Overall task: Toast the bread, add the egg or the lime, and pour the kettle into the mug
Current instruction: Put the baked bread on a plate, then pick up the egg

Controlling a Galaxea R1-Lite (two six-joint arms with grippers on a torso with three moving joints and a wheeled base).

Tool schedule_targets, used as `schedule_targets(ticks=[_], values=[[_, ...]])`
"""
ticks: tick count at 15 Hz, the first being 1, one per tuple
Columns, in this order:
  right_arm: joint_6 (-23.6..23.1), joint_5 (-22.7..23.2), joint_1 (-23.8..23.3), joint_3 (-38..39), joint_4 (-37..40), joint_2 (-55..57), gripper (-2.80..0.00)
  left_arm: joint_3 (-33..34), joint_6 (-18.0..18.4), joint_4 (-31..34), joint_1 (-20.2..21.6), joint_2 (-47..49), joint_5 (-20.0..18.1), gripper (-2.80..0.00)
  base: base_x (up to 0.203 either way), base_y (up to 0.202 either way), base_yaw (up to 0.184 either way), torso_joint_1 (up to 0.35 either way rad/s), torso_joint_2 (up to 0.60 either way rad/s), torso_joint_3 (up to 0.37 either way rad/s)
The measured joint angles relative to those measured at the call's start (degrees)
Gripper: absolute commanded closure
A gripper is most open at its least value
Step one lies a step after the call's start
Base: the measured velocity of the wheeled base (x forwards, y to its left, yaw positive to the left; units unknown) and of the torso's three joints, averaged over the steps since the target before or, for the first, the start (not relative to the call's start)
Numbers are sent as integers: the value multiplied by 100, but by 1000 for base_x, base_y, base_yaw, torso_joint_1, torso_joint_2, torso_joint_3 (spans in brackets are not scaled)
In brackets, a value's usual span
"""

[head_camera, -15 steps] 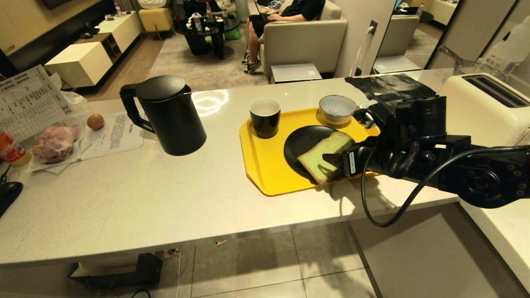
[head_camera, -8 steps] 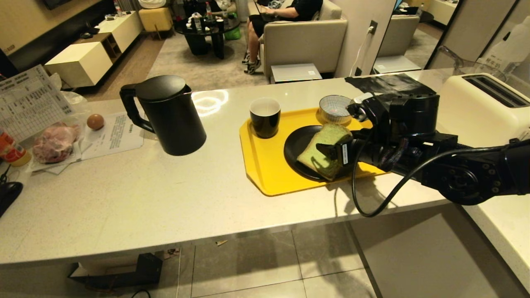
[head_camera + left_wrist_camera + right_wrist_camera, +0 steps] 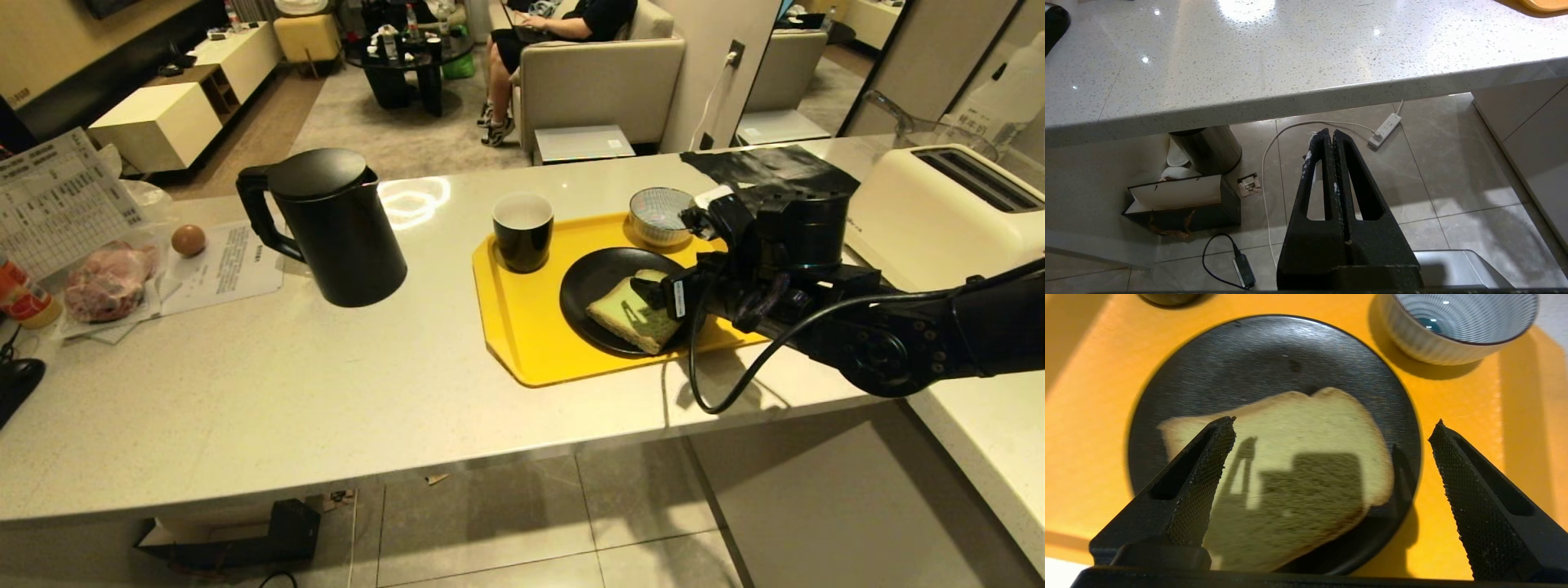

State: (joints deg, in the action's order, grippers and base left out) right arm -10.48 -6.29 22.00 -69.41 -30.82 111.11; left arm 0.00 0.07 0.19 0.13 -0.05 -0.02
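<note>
Right tool point(image 3: 653, 296) above black plate point(image 3: 592, 282), fingers point(image 3: 1208, 465) spread wide, gripping nothing. Bread point(image 3: 630, 314) flat on plate under tool, tool shadow across it. Plate on yellow tray point(image 3: 522, 351) w/ mug point(image 3: 522, 232) at tray's far left corner, striped bowl point(image 3: 658, 214) far side. Kettle point(image 3: 331, 227) on bench point(image 3: 326, 392) left of tray; egg point(image 3: 188, 240) further left on paper. Toaster point(image 3: 947, 214) at right. Left tool point(image 3: 1329, 141) clenched shut, empty, low beside bench edge, over floor.
</note>
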Motion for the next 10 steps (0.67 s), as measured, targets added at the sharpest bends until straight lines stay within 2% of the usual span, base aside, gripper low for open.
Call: schedule_targets(ticks=[5,10], values=[[-87,-10,-232,-162,-141,-69,-280,0,2,5,-6,2,2,0,0,0,0,0,0,0],[34,14,-587,0,-137,-869,-280,0,0,1,-6,0,2,0,0,0,0,0,0,0]])
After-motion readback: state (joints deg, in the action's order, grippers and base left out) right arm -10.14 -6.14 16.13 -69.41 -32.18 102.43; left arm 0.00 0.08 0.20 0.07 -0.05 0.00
